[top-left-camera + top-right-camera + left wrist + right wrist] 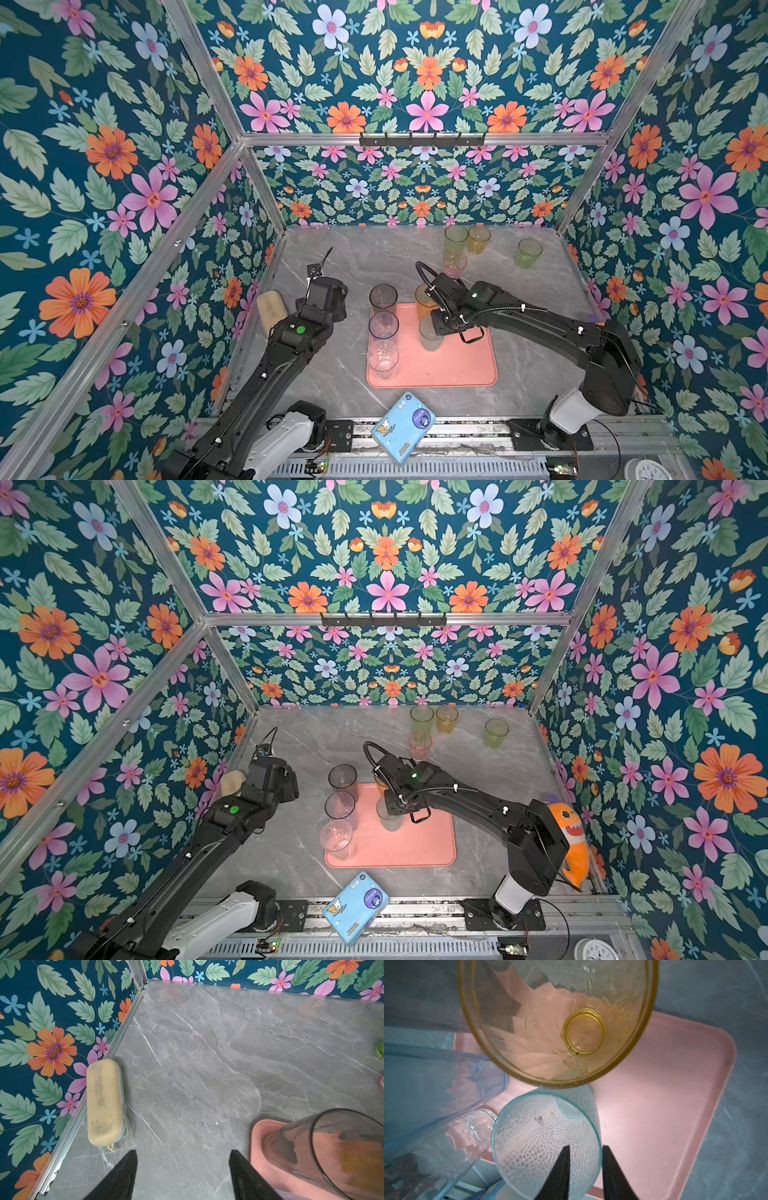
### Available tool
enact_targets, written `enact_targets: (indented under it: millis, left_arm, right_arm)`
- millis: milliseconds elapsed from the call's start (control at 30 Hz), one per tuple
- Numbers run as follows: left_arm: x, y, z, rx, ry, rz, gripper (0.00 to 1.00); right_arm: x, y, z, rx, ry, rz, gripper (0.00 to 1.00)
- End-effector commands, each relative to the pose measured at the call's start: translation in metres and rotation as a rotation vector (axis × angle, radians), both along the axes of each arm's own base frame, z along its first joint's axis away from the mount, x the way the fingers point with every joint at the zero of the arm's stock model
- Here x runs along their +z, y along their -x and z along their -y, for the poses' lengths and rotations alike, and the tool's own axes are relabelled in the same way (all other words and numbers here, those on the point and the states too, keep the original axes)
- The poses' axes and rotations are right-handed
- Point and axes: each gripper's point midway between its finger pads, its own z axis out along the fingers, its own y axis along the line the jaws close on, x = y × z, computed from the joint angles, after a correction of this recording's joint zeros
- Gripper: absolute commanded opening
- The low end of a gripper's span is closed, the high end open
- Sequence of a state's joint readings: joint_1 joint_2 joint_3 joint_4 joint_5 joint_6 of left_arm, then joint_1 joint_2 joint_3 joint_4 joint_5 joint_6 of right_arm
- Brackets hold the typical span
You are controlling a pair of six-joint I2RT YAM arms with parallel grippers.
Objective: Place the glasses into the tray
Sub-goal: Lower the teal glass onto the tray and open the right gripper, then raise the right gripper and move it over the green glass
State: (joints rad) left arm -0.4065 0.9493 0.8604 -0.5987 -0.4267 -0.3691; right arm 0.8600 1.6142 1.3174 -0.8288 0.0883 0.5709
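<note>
The right pincer [586, 1147] is spread a little around the wall of the teal glass [529, 1136]. The glass stands on the pink tray [664, 1095], by the orange glass [550, 1022]. Lift straight up, slowly, so no glass tips.

In both top views the right arm hides most of the translucent orange tumbler [423, 305] and part of the dimpled teal tumbler [430, 340].
</note>
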Motion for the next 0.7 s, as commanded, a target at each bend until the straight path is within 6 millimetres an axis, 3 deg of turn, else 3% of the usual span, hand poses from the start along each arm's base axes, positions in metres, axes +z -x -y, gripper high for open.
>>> enact_targets:
  millis: [0,433,667]
  left_arm:
    - [0.002,-0.001,-0.001,0.013,0.006,0.011,0.73]
    - [0.004,0.001,-0.002,0.014,0.009,0.02,0.73]
    - [0.005,0.0,-0.002,0.017,0.01,0.023,0.72]
  right_arm:
    - [0.01,0.003,0.002,-0.011,-0.012,0.0,0.3]
    - [0.068,-0.006,0.007,0.014,-0.049,0.122,0.38]
    - [0.111,-0.032,0.017,-0.019,-0.027,0.262,0.44]
